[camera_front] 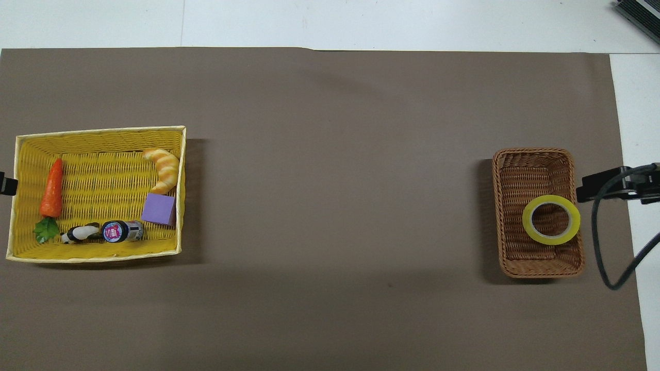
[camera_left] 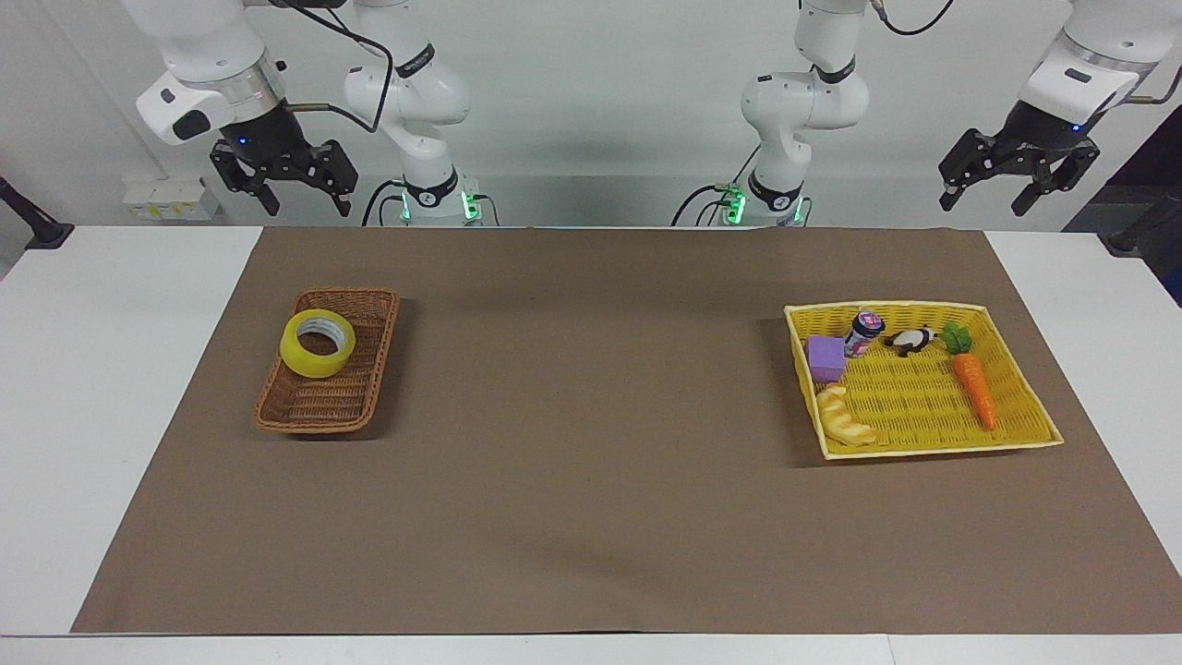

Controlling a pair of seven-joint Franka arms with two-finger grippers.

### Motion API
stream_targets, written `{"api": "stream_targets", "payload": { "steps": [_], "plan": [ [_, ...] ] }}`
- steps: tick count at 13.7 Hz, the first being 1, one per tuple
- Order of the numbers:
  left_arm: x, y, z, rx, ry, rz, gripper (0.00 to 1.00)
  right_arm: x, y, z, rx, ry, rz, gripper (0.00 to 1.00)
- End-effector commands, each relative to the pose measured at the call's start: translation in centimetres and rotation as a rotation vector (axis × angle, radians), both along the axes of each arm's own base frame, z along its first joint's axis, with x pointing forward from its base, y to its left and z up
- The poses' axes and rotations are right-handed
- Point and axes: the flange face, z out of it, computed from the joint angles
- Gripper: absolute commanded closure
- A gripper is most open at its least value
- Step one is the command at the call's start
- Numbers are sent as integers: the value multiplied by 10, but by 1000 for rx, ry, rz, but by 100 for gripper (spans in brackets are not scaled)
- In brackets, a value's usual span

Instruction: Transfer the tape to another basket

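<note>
The tape (camera_left: 318,343) (camera_front: 551,219), a yellow ring with a pale core, lies in the brown wicker basket (camera_left: 323,406) (camera_front: 521,165), in the half nearer to the robots. It leans on the basket's rim. My right gripper (camera_left: 305,203) hangs open and empty, high above the table's side end, apart from the basket. In the overhead view only a dark part of the right arm (camera_front: 613,184) shows beside the basket. My left gripper (camera_left: 984,201) waits open and empty, high at the left arm's end.
A yellow basket (camera_left: 1016,369) (camera_front: 98,131) at the left arm's end holds a carrot (camera_left: 974,388), a croissant (camera_left: 845,417), a purple block (camera_left: 826,357), a small bottle (camera_left: 863,332) and a panda figure (camera_left: 910,340). A brown mat (camera_left: 591,462) covers the table.
</note>
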Motion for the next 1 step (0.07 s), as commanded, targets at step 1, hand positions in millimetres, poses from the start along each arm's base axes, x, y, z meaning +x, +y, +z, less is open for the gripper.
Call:
{"api": "stream_targets", "payload": {
  "steps": [1],
  "plan": [
    [-5,0,0,15,-1,8,0,-3,-3,3,15,3,8,0]
  ]
}}
